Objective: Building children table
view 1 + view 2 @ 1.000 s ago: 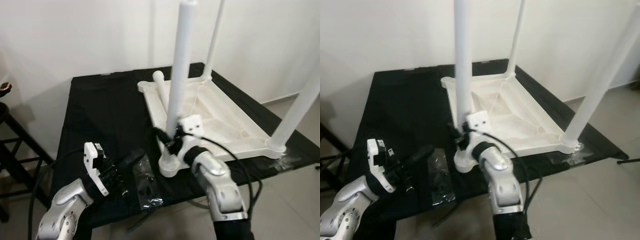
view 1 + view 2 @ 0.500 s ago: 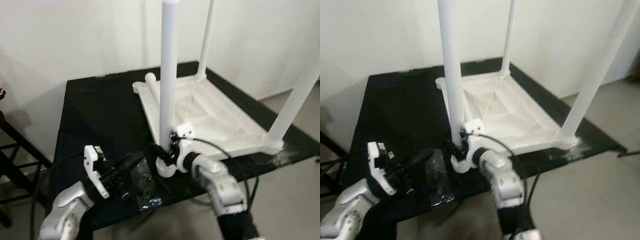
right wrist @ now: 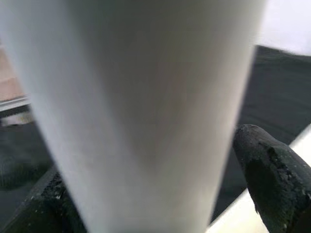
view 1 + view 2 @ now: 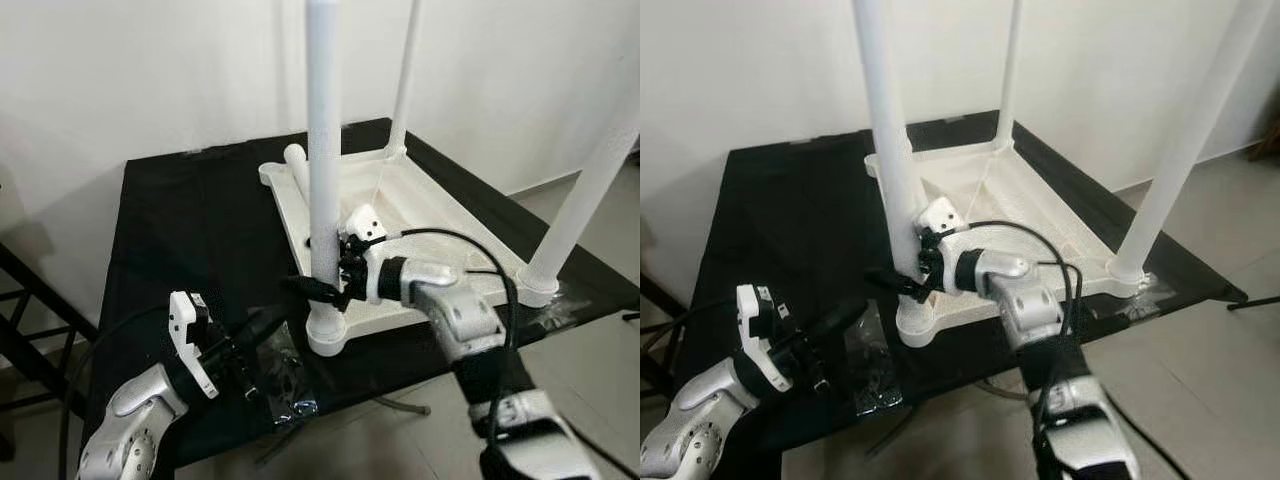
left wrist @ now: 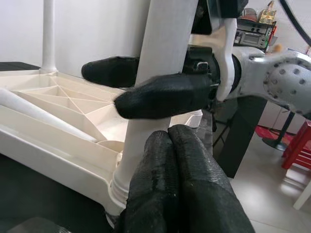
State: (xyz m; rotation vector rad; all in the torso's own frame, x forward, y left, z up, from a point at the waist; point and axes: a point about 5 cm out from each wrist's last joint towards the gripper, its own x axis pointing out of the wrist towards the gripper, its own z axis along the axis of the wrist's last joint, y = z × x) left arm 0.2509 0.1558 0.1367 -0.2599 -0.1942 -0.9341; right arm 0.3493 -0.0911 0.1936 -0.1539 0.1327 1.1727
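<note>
A white children's table (image 4: 430,230) lies upside down on a black table (image 4: 190,230). Three legs stand up from its corners: the near leg (image 4: 325,150), a far leg (image 4: 403,80) and a right leg (image 4: 590,190). A loose leg (image 4: 300,170) lies along the far left rim. My right gripper (image 4: 318,288) is open around the near leg just above its socket, one finger (image 5: 160,94) in front and one behind. My left gripper (image 4: 270,322) hovers low beside that corner, fingers (image 5: 180,189) pressed together on nothing.
A clear plastic bag of small hardware (image 4: 290,385) lies on the black table under my left gripper. Black cables loop from both wrists. A dark stand (image 4: 30,300) is at the left, and pale floor (image 4: 600,350) lies beyond the table's right edge.
The camera has shifted. My right arm has swung out to the right, and its fingers stand open around the near leg above the socket. The left gripper stays where it was.
</note>
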